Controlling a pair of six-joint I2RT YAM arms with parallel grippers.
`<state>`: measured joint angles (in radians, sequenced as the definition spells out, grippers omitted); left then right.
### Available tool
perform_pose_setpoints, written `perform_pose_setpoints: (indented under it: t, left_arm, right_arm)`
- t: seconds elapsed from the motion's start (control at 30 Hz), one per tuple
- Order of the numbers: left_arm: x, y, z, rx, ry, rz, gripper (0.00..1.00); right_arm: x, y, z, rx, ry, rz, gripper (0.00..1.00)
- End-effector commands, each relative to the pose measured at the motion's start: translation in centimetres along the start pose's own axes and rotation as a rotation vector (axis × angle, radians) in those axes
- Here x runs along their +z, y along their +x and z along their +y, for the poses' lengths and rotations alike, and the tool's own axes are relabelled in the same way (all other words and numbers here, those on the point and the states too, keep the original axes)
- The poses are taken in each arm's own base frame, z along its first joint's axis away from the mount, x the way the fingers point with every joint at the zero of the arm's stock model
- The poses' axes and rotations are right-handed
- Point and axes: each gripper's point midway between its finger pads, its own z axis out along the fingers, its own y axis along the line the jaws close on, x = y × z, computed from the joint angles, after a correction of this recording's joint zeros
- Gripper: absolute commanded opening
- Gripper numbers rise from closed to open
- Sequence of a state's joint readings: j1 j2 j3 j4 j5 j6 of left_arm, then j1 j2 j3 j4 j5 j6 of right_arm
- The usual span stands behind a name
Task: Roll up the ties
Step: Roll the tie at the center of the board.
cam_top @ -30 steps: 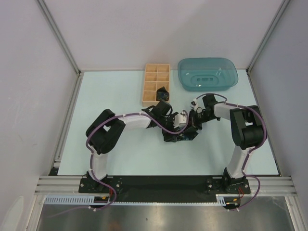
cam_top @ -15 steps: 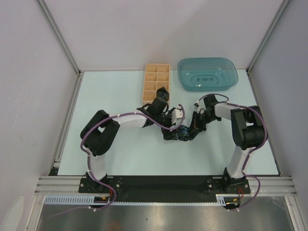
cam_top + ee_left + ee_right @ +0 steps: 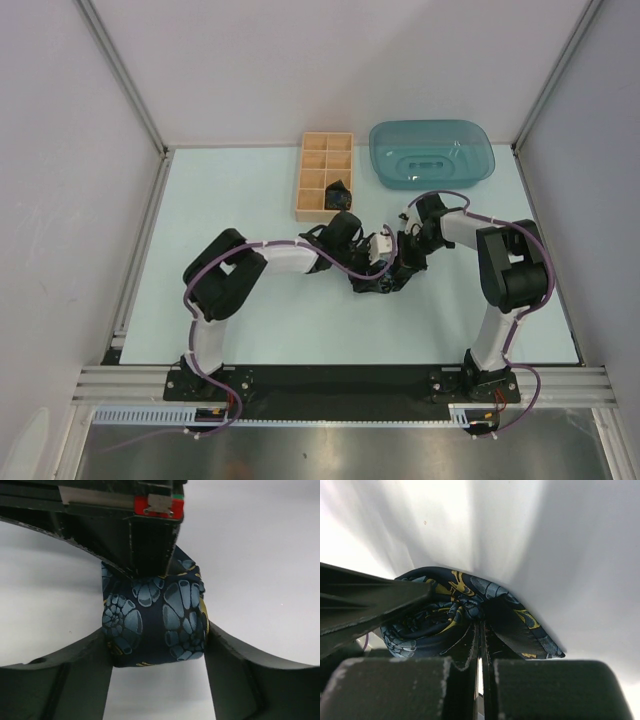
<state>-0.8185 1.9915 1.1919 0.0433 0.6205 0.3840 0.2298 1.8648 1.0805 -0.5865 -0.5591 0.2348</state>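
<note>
Tie roll (image 3: 150,612) gripped across left claw (image 3: 156,637); right claw (image 3: 480,632) pinched shut, tips buried in roll's folds.

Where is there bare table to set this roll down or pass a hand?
Bare table lies left of the wooden box, out to the left rail, and along the near strip between the two arm bases. Crowded: in front of the box, where the left gripper and right gripper meet on the tie.
</note>
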Motion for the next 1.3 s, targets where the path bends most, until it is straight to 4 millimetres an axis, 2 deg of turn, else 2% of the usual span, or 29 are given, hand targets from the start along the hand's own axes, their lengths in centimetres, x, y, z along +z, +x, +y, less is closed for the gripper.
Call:
perform_pose_setpoints:
  t: [0.0,0.13,0.17,0.3,0.4,0.5,0.6,0.7,0.83,0.93,0.97,1.03,1.07,1.17,1.27]
  left_arm:
    - [0.6,-0.6,0.7,0.008,-0.019,-0.015,0.64]
    - [-0.1,0.4,0.2,0.063,-0.014,0.013,0.59]
    - [-0.2,1.1,-0.2,0.061,-0.009,0.025,0.61]
    - [-1.0,1.1,-0.8,0.063,-0.010,0.022,0.77]
    - [-1.1,1.2,-0.7,0.058,-0.023,0.019,0.80]
    - [-0.8,1.1,-0.1,0.044,-0.043,0.024,0.78]
    - [-0.5,1.1,0.2,0.037,-0.044,0.029,0.71]
    - [-0.6,1.2,-0.1,0.047,-0.027,0.039,0.59]
    - [-1.1,2.6,-0.5,0.048,-0.023,0.094,0.37]
    - [-1.5,4.0,-0.8,0.045,-0.024,0.142,0.30]
    - [-1.6,4.6,-0.9,0.039,-0.023,0.165,0.29]
    - [-1.7,5.2,-1.0,0.035,-0.020,0.187,0.28]
    - [-1.8,5.6,-1.1,0.030,-0.019,0.200,0.28]
    - [-1.7,6.0,-0.9,0.028,-0.023,0.216,0.29]
    - [-1.5,5.8,-0.6,0.027,-0.028,0.219,0.29]
  right_arm:
    - [3.0,0.5,-1.2,-0.050,0.060,0.017,0.00]
    - [3.3,0.3,0.1,-0.047,-0.003,0.010,0.00]
    - [3.4,0.2,0.6,-0.050,-0.018,0.004,0.00]
    - [3.7,0.6,1.8,-0.070,-0.054,0.011,0.00]
    - [4.1,0.9,2.1,-0.074,-0.055,0.020,0.00]
    - [4.2,1.0,2.1,-0.075,-0.052,0.023,0.00]
    - [4.1,0.8,2.5,-0.083,-0.062,0.022,0.00]
    - [3.8,0.5,3.1,-0.098,-0.074,0.013,0.00]
    - [1.8,-0.2,3.8,-0.095,-0.122,0.007,0.00]
    - [-0.4,-0.5,4.9,-0.087,-0.198,0.012,0.11]
    - [-1.1,-0.7,4.7,-0.085,-0.211,0.007,0.18]
    - [-2.5,-0.3,5.3,-0.074,-0.261,0.018,0.25]
    - [-3.0,-0.3,5.1,-0.064,-0.274,0.013,0.34]
    - [-4.0,0.6,5.8,-0.063,-0.319,0.025,0.43]
    - [-4.4,0.9,6.5,-0.048,-0.356,0.026,0.44]
